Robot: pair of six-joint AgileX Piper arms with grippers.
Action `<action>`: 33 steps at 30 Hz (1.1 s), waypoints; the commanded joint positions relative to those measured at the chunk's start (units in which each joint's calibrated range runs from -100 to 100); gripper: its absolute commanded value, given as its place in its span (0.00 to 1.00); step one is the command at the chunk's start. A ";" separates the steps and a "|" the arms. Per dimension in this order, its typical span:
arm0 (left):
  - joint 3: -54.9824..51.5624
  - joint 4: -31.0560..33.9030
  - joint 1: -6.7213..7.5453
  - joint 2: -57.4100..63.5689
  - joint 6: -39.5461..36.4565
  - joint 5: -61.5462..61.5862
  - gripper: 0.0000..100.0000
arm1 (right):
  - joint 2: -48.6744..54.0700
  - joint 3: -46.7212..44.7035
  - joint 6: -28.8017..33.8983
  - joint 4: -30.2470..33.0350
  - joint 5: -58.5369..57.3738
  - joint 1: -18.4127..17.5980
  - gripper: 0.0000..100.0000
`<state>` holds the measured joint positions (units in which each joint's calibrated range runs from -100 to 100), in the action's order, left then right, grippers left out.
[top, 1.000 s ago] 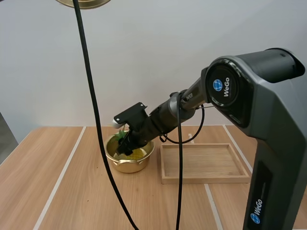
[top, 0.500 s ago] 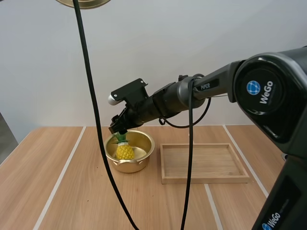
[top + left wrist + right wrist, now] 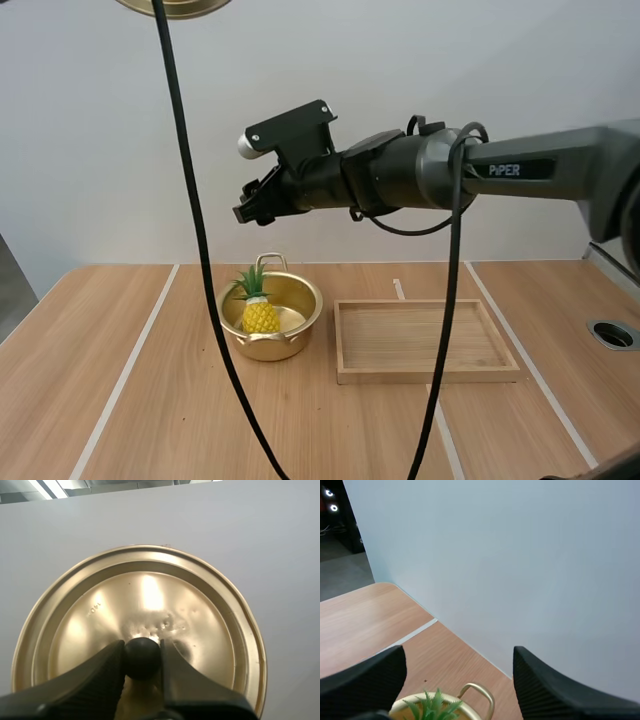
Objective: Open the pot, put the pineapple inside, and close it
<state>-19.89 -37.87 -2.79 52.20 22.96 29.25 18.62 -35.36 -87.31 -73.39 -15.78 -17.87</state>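
The right gripper (image 3: 243, 208) rises out of the pot (image 3: 309, 298), from down inside it a second ago to well above it now. It is open, with the pineapple (image 3: 259, 309) left standing inside.

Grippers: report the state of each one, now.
Left gripper: shut on the lid, by its knob.
Right gripper: open, empty, above the pot with the pineapple.

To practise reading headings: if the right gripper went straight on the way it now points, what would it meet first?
Probably the white wall behind the table: the open right gripper aims above and beyond the pot and its pineapple. Depth is unclear, so the table's far edge could come first.
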 commanded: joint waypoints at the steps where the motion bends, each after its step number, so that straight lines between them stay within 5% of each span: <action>1: 0.19 -0.55 0.07 0.45 -0.45 -1.86 0.00 | 3.23 0.44 0.02 1.16 3.12 0.05 1.00; 17: 0.19 -0.55 0.07 0.45 -0.45 -1.86 0.00 | 12.11 0.30 6.13 2.42 2.89 7.63 1.00; 19: 0.19 -0.55 0.07 0.45 -0.45 -1.86 0.00 | 13.24 0.30 6.03 3.13 4.75 8.29 0.80; 21: 0.19 -0.55 0.07 0.45 -0.45 -1.86 0.00 | 14.33 0.30 6.03 4.18 6.18 9.01 0.40; 22: 0.19 -0.55 0.07 0.45 -0.45 -1.86 0.00 | 15.08 0.30 6.03 4.96 6.65 9.41 0.12; 23: 0.19 -0.55 0.07 0.45 -0.45 -1.86 0.00 | 15.47 0.30 6.03 5.56 7.27 9.74 0.00; 33: 0.19 -0.55 0.07 0.45 -0.45 -1.86 0.00 | 19.33 0.30 6.03 9.02 12.75 13.20 0.00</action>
<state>-19.89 -37.87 -2.79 52.20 22.96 29.25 36.38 -35.36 -81.59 -65.45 -4.25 -5.65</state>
